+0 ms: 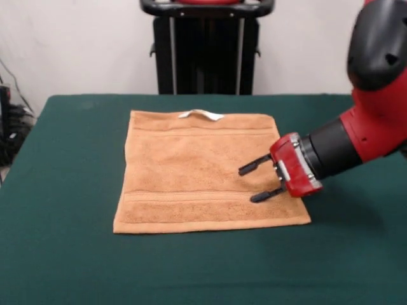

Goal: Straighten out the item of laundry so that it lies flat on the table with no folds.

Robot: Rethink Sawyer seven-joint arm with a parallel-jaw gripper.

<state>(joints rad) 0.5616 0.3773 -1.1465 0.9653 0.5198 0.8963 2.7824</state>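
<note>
Across the middle of the table (57,254), the towel (191,171) is spread flat, with bare green felt left on every side. Over its right edge the gripper (253,183) is held with fingers spread, nothing pinched. A small white tag loop (201,115) is seen at the far hem; no writing can be read.

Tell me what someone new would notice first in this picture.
First, the orange-tan towel spread flat mid-table on the dark green table, its white tag loop at the far edge. Then the red and black arm reaching in from the picture's right, its tool open over the towel's right side.
</note>
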